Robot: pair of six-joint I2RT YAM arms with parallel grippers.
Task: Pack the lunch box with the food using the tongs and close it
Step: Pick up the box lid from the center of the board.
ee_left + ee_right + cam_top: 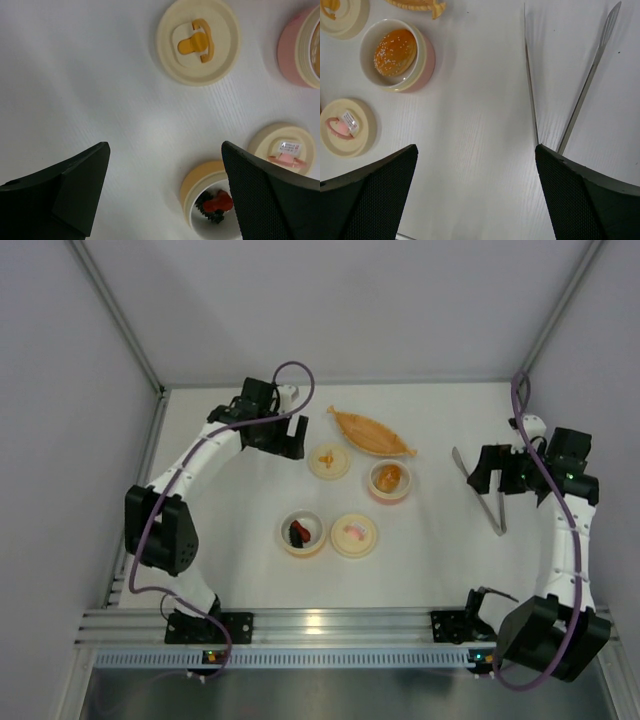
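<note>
Showing the task near its start, the view from above has the tongs point(480, 496) lying flat on the white surface point(420, 560), on the right side and held by neither arm. The right end effector point(492, 480) hangs over them with its jaws spread wide and nothing between them. In the right wrist view the two thin arms of the tongs fan away from it, and their joined end is hidden behind one finger point(590, 200). That finger does not touch the metal. The left end effector point(283, 443) is likewise wide open and empty, hanging at the far left of the group of containers.

The food sits in two round open bowls near the middle of the surface. The orange-brown lump point(395, 51) is in the pink bowl point(427, 60). The dark red piece point(219, 202) and the black ridged piece point(210, 216) share the cream-walled bowl point(192, 187). Two round cream lids lie beside the bowls rather than on them, one with a yellow motif point(220, 60) and one with a pink motif point(362, 130). A long orange boat-shaped dish point(372, 432) rests farther back.

Which vessel serves as the lunch box is not evident. By this reading nothing has yet been done: picking up the tongs, moving the pieces and fitting the lids all remain.
</note>
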